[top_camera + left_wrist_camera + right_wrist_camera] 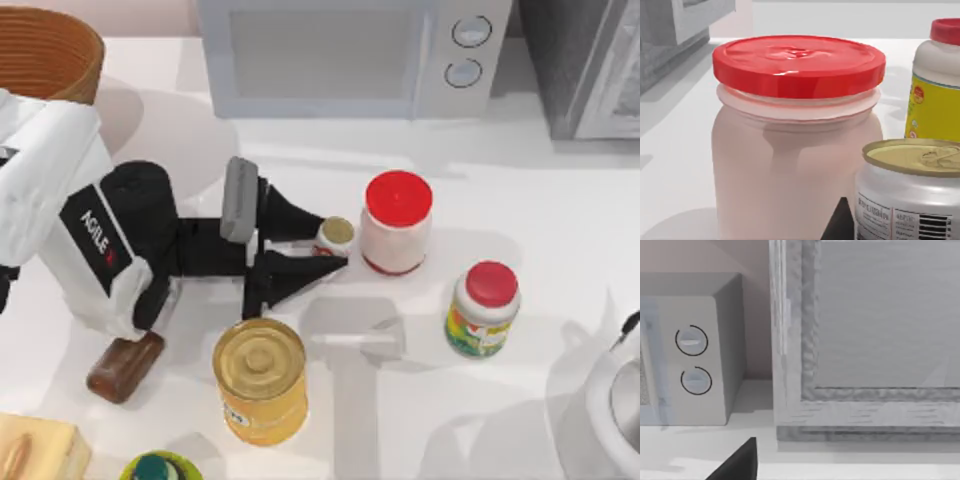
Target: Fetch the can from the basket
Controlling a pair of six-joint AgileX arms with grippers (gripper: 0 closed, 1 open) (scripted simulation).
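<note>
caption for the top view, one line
Left gripper brackets the small can on the table beside a red-capped jar, far from the basket.

The left arm [60, 215] wore white shells with a black "AGILEX" panel; its black gripper [335, 250] had tapered, pointed fingers [300, 272].

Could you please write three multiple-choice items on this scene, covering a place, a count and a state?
1. Where is the can?
A. inside the basket
B. on the table beside the large red-capped jar
C. on top of the microwave

2. How many red-capped jars stand on the table?
A. one
B. two
C. four

3. How does the left gripper stand?
A. fingers on either side of the can
B. parked far from the can
C. gripping the yellow tin

Answers:
1 B, the can sits on the white table next to the jar.
2 B, a large jar and a smaller one.
3 A, the dark fingers flank the can.
</note>
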